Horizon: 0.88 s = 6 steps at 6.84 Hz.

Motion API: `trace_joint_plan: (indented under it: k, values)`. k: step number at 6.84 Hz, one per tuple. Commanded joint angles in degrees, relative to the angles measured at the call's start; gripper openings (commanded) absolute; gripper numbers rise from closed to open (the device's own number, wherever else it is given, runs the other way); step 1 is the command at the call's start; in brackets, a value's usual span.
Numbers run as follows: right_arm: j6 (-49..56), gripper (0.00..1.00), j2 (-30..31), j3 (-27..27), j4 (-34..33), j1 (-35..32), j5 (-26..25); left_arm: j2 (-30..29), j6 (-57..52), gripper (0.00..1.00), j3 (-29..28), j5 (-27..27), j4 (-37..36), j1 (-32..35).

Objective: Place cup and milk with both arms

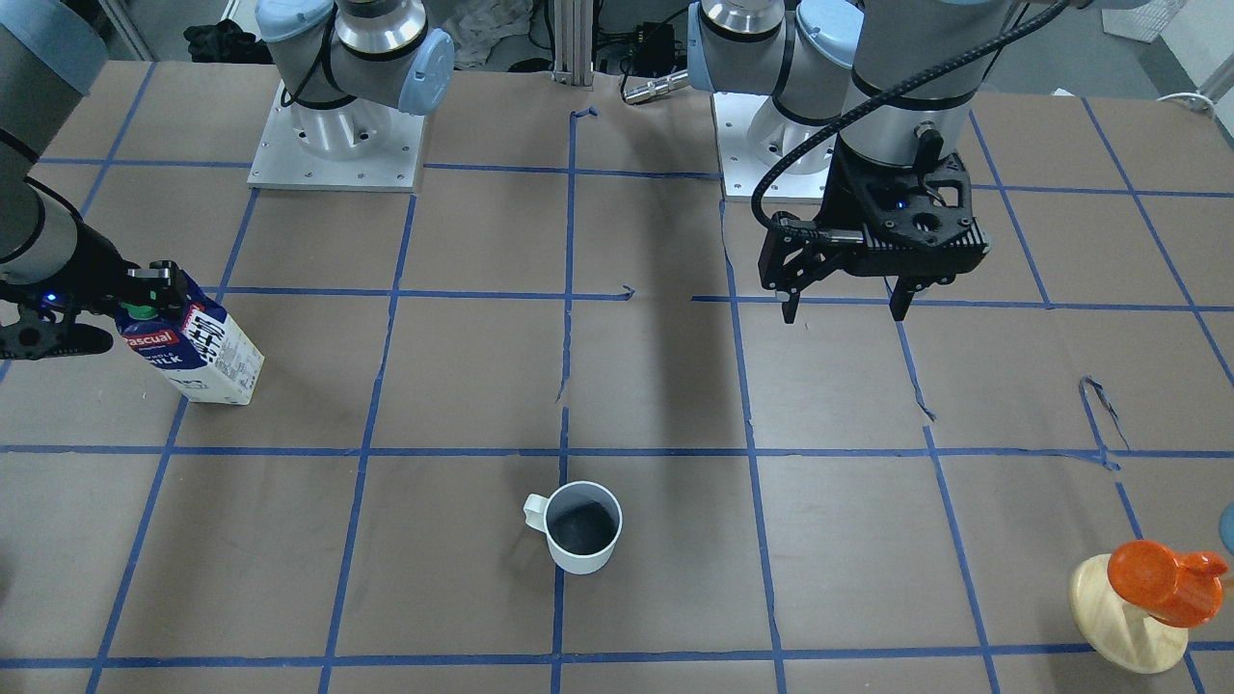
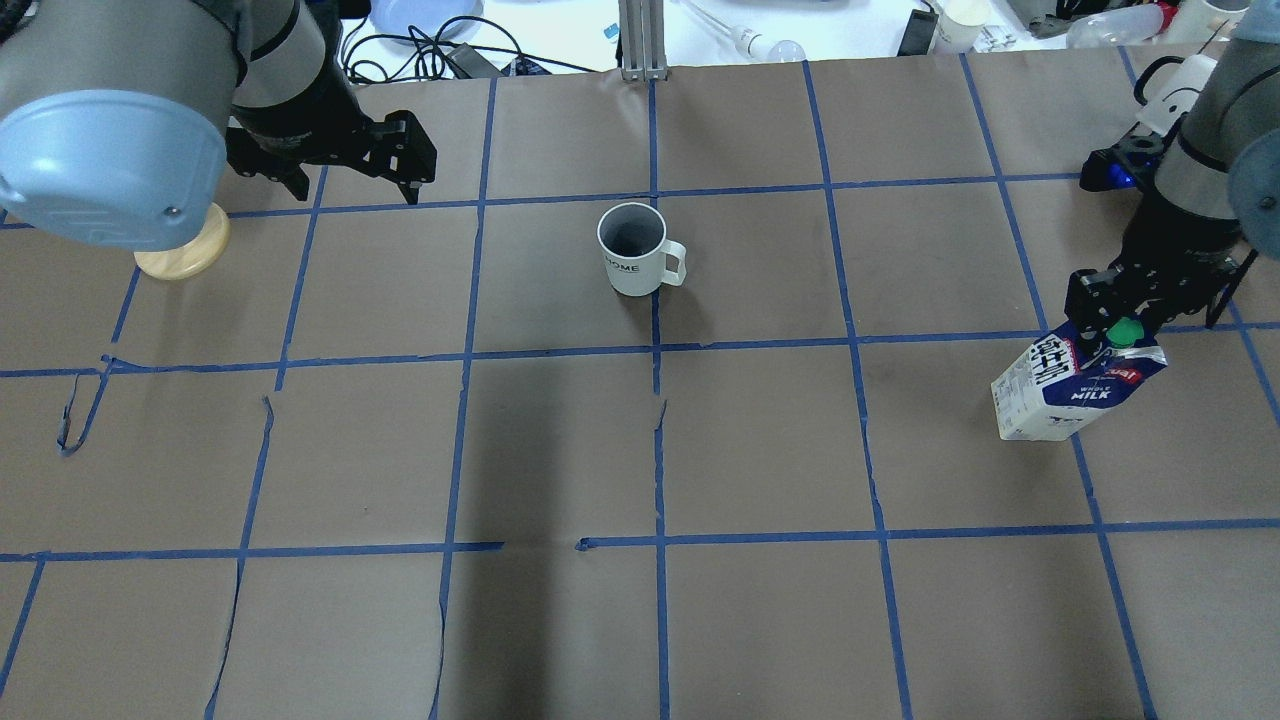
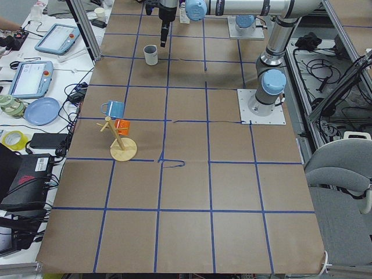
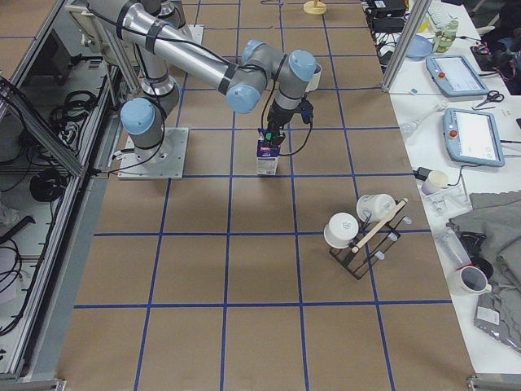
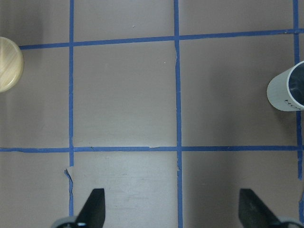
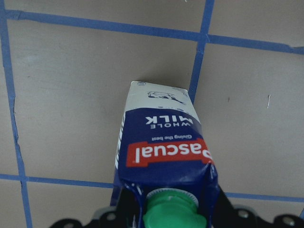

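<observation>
The cup [image 1: 581,525] is a white mug standing upright mid-table, also in the overhead view [image 2: 635,250] and at the right edge of the left wrist view [image 5: 289,88]. My left gripper [image 1: 844,310] is open and empty, hovering above the table well to the cup's side [image 2: 355,190]; its fingertips [image 5: 95,209] frame bare paper. The milk [image 1: 193,347] is a blue-and-white carton with a green cap [image 6: 171,211]. My right gripper [image 2: 1120,320] is closing on the carton's top around the cap. I cannot tell whether the carton's base touches the table.
A wooden stand [image 1: 1128,617] with an orange cup [image 1: 1162,578] is near the left arm's side; its base shows in the overhead view [image 2: 185,250]. A rack with white cups [image 4: 362,232] stands on the right side. Blue tape lines grid the brown table.
</observation>
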<state>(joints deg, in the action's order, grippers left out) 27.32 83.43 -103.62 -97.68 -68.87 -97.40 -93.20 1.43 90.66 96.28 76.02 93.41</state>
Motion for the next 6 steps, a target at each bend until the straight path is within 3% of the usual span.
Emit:
trace_joint_plan:
  k: [1,3,6]
  values:
    - [-0.07,0.44,0.33,-0.26,0.64,-0.04,-0.07,-0.14,-0.03,1.0,-0.14,-0.39,0.0,0.01]
    - [-0.51,0.43,0.94,1.48,0.56,-0.3,-1.55,-0.14,-0.03,1.0,-0.14,-0.4,-0.26,0.1]
    - [-6.89,0.42,-1.58,11.3,1.43,-3.88,1.93,0.3,0.06,1.0,0.65,-0.05,-0.08,0.19]
